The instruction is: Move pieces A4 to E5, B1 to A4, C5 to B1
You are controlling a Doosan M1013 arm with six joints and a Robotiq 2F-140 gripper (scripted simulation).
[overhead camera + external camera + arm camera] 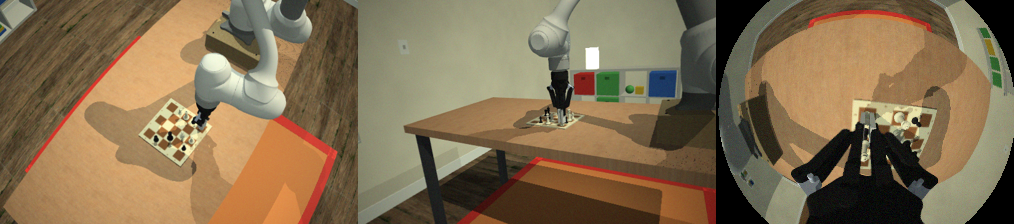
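The small chessboard [175, 132] lies on the wooden table, and it also shows in the exterior view [555, 120] and the wrist view [894, 128]. My gripper [200, 124] is low over the board's right edge, shut on a light-coloured chess piece [868, 123] that the fingers mostly hide. I cannot tell whether the piece's base touches the board. Two white pieces [186, 116] stand just left of the gripper. A tall black piece [169, 136] and a black pawn [155, 140] stand on the near left side. Two white pieces [191, 140] and a black piece [183, 148] stand at the near right.
The arm's base sits on a block [234, 46] at the table's far end. A red-edged orange zone [277, 178] lies to the right of the board. A shelf with coloured bins [622, 83] stands by the wall behind the table.
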